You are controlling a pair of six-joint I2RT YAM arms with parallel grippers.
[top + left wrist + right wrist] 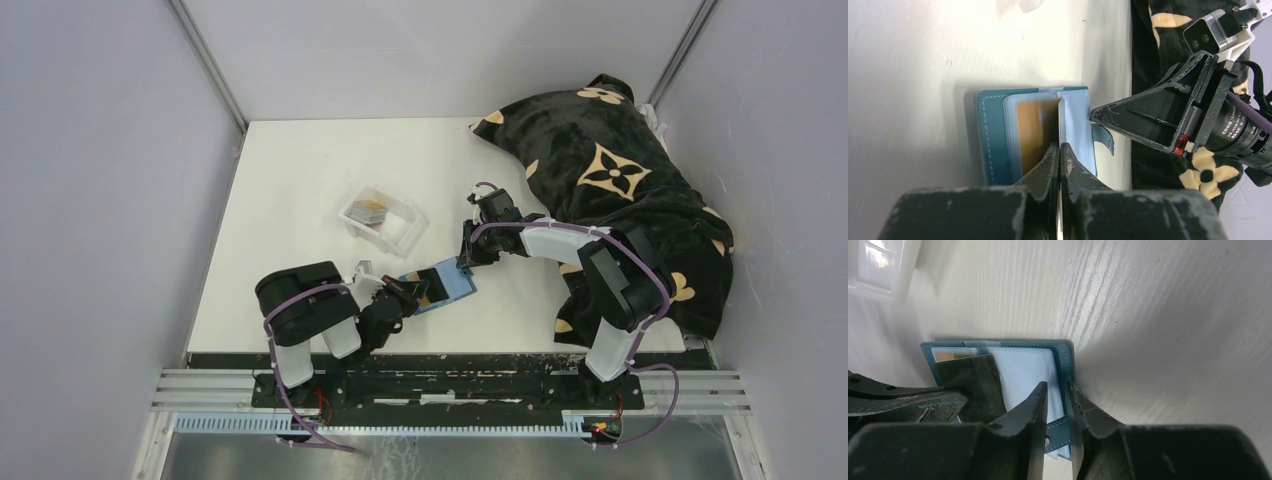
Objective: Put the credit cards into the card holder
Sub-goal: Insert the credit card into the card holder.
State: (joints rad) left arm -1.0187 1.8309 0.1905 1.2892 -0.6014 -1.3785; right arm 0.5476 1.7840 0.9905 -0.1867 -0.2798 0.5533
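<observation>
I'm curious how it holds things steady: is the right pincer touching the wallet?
Touching. The right wrist view shows the right pincer clamped on the wallet edge.

A white table (pixel 300 180) carries 3 things: a clear plastic tray (pixel 384 220) at centre, an open teal card holder (pixel 452 287) (lower centre), a black flower-patterned blanket (pixel 620 190) upper right.

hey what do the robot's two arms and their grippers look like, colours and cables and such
Both arms are black and white: the left arm and right arm have black joint housings, white link covers and looping purple cables. The left gripper and right gripper have flat, wedge-shaped black fingers, scuffed pale at the edges. A dark grey camera block sits on the right wrist.
</observation>
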